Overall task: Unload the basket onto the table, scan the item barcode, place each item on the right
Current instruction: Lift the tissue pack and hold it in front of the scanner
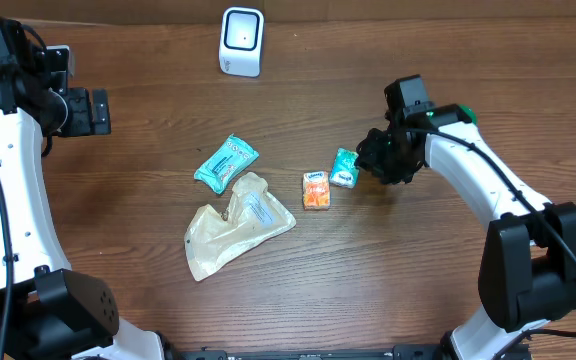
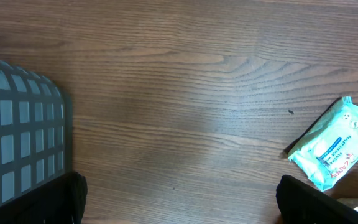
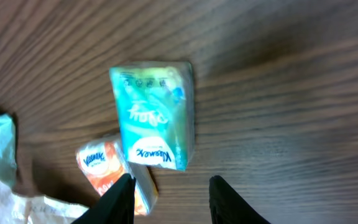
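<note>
Left wrist and overhead's left edge show a gridded bin (image 2: 17,130), contents hidden. The left pincer (image 2: 179,194) is released; right pincer (image 3: 169,199) closing beside teal pack (image 3: 154,115).

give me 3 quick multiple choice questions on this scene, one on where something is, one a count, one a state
1. Where is the white scanner? A) at the far edge of the table, apart from the packs B) on a shelf C) on the floor
2. How many packs and pouches lie on the table? A) two B) four C) seven
3. How do the left fingers stand? A) wide apart, empty B) shut tight C) shut on a cup

Answers:
1 A, it stands alone at the top of the overhead view.
2 B, teal wipes pack, cream pouch, orange pack, green pack.
3 A, only bare wood shows between them.
</note>
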Controlling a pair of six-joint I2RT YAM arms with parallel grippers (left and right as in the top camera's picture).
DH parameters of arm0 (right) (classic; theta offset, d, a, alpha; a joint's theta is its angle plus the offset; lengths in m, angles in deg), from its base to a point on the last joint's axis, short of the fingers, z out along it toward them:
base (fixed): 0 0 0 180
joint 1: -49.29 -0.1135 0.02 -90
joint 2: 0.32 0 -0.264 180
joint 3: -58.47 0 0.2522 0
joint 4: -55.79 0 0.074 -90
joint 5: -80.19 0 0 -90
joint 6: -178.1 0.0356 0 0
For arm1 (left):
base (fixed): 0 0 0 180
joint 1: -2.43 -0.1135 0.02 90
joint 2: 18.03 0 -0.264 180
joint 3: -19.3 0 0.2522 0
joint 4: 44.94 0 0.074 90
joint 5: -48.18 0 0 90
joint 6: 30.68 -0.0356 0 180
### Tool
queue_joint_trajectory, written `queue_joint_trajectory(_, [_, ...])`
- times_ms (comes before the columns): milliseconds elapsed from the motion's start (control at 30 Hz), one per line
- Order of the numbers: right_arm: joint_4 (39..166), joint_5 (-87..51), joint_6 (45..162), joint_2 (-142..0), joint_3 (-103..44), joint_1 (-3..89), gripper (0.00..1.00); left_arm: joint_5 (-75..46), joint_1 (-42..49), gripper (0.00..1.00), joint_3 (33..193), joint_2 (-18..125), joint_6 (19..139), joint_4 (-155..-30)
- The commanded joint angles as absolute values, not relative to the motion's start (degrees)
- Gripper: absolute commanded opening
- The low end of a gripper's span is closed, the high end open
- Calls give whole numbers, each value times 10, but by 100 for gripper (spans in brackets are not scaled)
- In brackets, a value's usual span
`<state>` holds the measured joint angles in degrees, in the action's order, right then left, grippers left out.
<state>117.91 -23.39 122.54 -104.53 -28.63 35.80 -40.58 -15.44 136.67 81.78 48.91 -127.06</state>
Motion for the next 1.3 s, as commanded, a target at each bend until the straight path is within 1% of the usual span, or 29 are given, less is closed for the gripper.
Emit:
queue_joint_trajectory(0, [1141,-248,1294,-1035,-252,358,35,-405,-152,100,1366,820,500,-1270])
queue_joint_trajectory(133, [1114,-258,1300,-1049,-234,357,34,-405,-152,100,1366,820,500,-1270])
queue_joint_trajectory(233, [1088,-285,1301,-1079,-234,350,31,-406,-152,100,1366,820,500,-1270])
queue_joint_trajectory(433, [1075,-303,1303,-1116,-234,348,31,-406,-152,100,1366,820,500,-1270])
queue_joint_trajectory(533, [1070,-296,1301,-1118,-234,348,28,-406,-152,100,1366,820,500,-1270])
queue_joint_trajectory(567, [1069,-296,1301,-1119,-234,348,26,-405,-152,100,1366,820,500,-1270])
queue_joint_trajectory(633, [1069,-297,1302,-1124,-235,348,20,-406,-152,100,1366,820,500,-1270])
queue_joint_trajectory(667, [1070,-297,1302,-1125,-235,348,8,-405,-152,100,1366,820,500,-1270])
queue_joint_trajectory(700, [1071,-300,1303,-1125,-235,348,4,-406,-152,99,1366,820,500,-1270])
queue_joint_trajectory(800, [1073,-322,1300,-1125,-237,352,4,-406,-152,100,1366,820,500,-1270])
queue_joint_trajectory(900, [1097,-402,1232,-1118,-250,375,4,-406,-152,100,1366,820,500,-1270])
queue_joint_trajectory(1000, [1121,-556,1140,-1097,-270,406,4,-406,-152,100,1366,820,500,-1270])
queue_joint_trajectory(1167, [1114,-753,1075,-1061,-272,430,4,-406,-152,100,1366,820,500,-1270])
queue_joint_trajectory(1267, [1079,-867,1075,-1055,-272,430,4,-406,-152,100,1366,820,500,-1270])
